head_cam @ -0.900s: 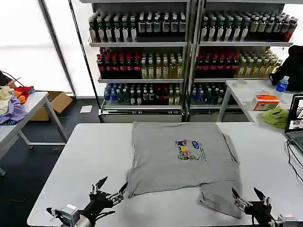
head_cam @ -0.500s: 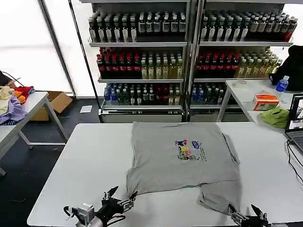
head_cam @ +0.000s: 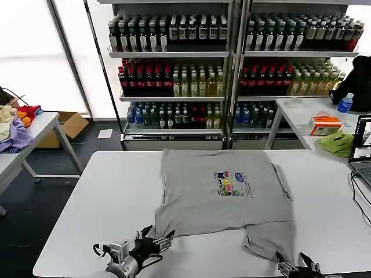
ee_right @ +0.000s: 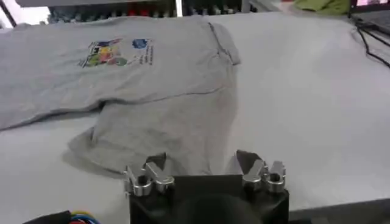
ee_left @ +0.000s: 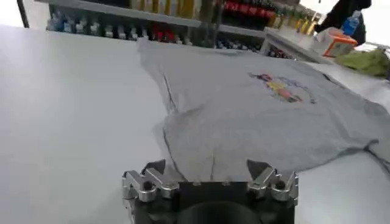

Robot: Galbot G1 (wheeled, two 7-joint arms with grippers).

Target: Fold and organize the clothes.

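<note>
Head overlooks shirt [head_cam: 223, 194]; wrists low, close

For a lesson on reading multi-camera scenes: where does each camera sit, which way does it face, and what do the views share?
Head view: high up, looking down on the white table; both grippers show at the near edge.
Left wrist view: behind the open left gripper, facing the grey shirt.
Right wrist view: behind the open right gripper, facing the shirt's near hem.
All share the shirt's chest print.

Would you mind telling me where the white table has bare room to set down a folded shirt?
The table is bare in a broad strip on the robot's left of the grey shirt, and in a narrower one on its right, bordered by the laptop cable. The near edge is crowded: the left gripper and right gripper sit open at the shirt's hem.
</note>
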